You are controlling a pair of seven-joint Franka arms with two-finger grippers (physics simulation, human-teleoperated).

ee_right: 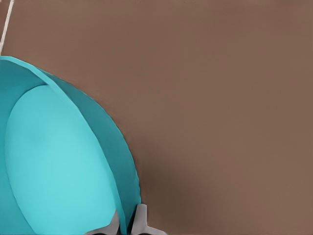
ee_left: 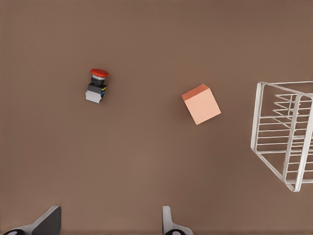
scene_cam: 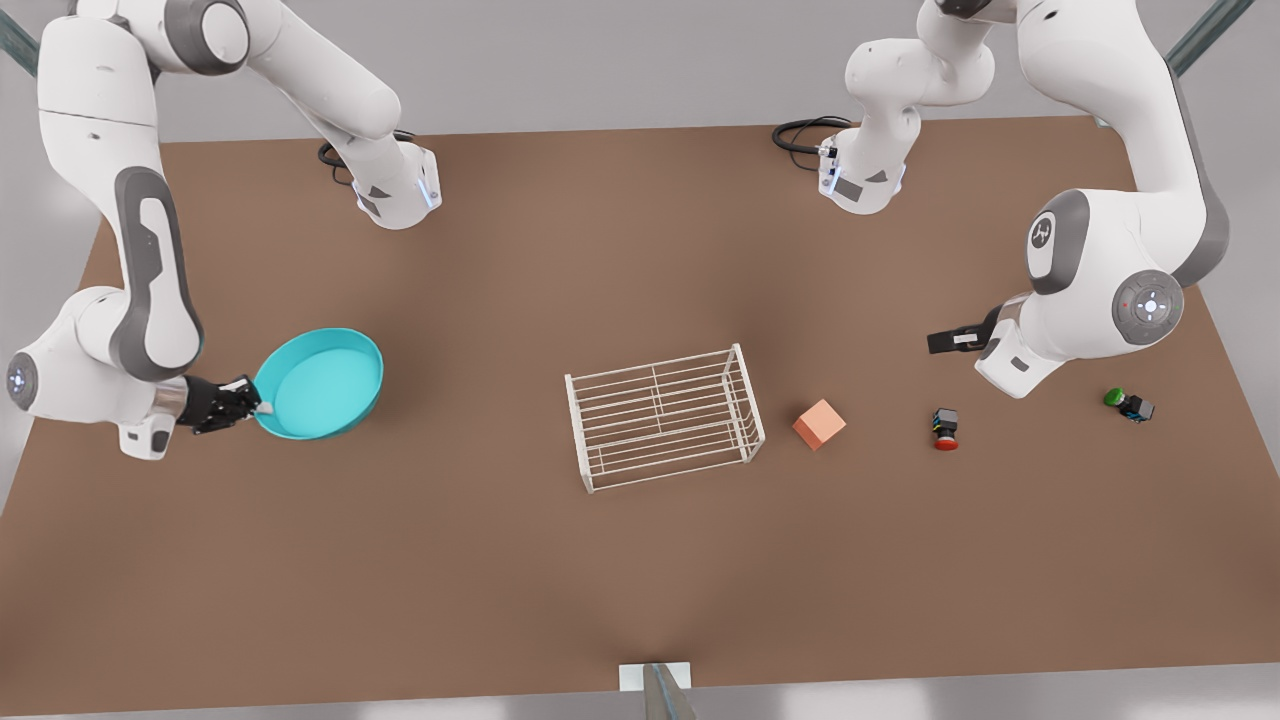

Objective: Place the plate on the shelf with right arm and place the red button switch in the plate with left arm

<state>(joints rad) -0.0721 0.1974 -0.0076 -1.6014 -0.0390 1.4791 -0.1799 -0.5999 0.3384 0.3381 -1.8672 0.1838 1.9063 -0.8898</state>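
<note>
Right gripper [scene_cam: 258, 408] fingers pinch the plate [scene_cam: 320, 385] rim at the front view's left, well apart from the shelf [scene_cam: 662, 415]; thin edge-grip may slip in transit, while left gripper [ee_left: 105, 220], fingers spread empty, waits near red button switch [scene_cam: 945, 428].

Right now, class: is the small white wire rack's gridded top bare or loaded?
Bare: nothing rests on the small white wire rack.

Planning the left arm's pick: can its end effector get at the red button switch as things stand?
Probably yes: the left end effector is open, and the red button switch stands alone on the table, apart from the orange cube.
</note>
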